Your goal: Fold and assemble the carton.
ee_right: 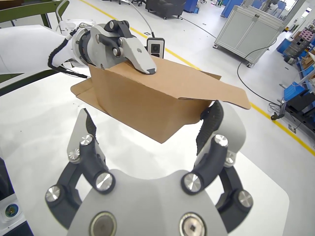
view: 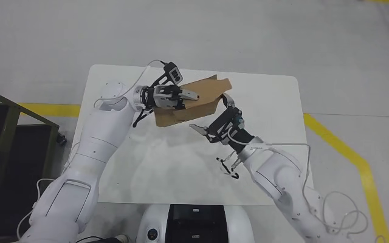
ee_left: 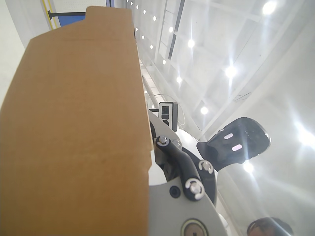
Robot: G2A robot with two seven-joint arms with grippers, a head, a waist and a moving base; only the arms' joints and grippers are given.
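Note:
The brown carton point(view: 196, 102) is half folded and tilted, held up over the far middle of the white table point(view: 152, 170). My left gripper point(view: 184, 96) is shut on its wall at the left end. One finger point(ee_right: 144, 61) lies on the top panel and the other is hidden by cardboard. In the left wrist view a broad carton panel point(ee_left: 73, 124) stands beside one black pad point(ee_left: 236, 146). My right gripper point(ee_right: 149, 110) is open at the carton point(ee_right: 147, 99), facing its near lower corner. One right pad point(ee_right: 211, 119) sits just under the loose flap point(ee_right: 228, 94).
A green cart point(view: 18, 140) stands off the table's left side. Bare table point(ee_right: 44, 114) lies in front of the carton and on both sides of it. A yellow floor line point(view: 346, 146) runs past the right edge.

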